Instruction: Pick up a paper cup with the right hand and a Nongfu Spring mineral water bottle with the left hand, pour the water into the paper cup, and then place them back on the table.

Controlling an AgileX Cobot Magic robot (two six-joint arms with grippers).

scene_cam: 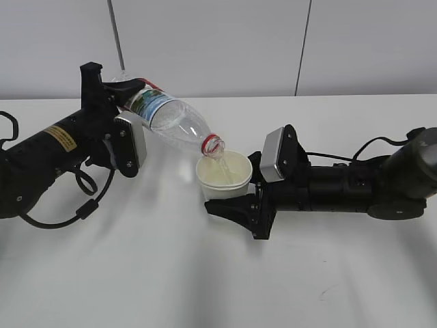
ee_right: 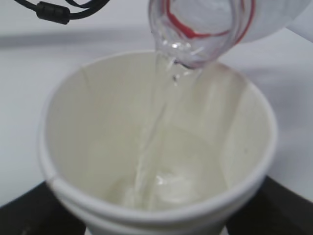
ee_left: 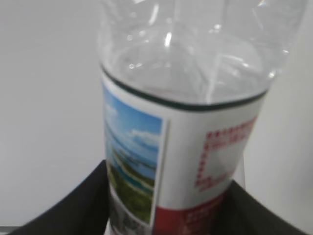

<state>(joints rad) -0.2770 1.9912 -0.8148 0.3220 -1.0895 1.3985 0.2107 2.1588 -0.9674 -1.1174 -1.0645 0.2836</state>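
My left gripper (scene_cam: 128,92) is shut on the Nongfu Spring water bottle (scene_cam: 167,116), gripped at its labelled body (ee_left: 181,161). The bottle is tilted down to the right with its open red-ringed mouth (scene_cam: 212,144) over the paper cup (scene_cam: 223,176). My right gripper (scene_cam: 235,205) is shut on the cup and holds it just above the table (scene_cam: 205,273), slightly tilted. In the right wrist view a thin stream of water (ee_right: 156,142) runs from the bottle mouth (ee_right: 200,29) into the cup (ee_right: 98,122), and a little water lies at the bottom.
A black cable loop (scene_cam: 85,191) hangs under the left arm near the table. The right arm's body (scene_cam: 355,188) lies low across the right side of the table. A grey wall (scene_cam: 225,41) stands behind the table's far edge.
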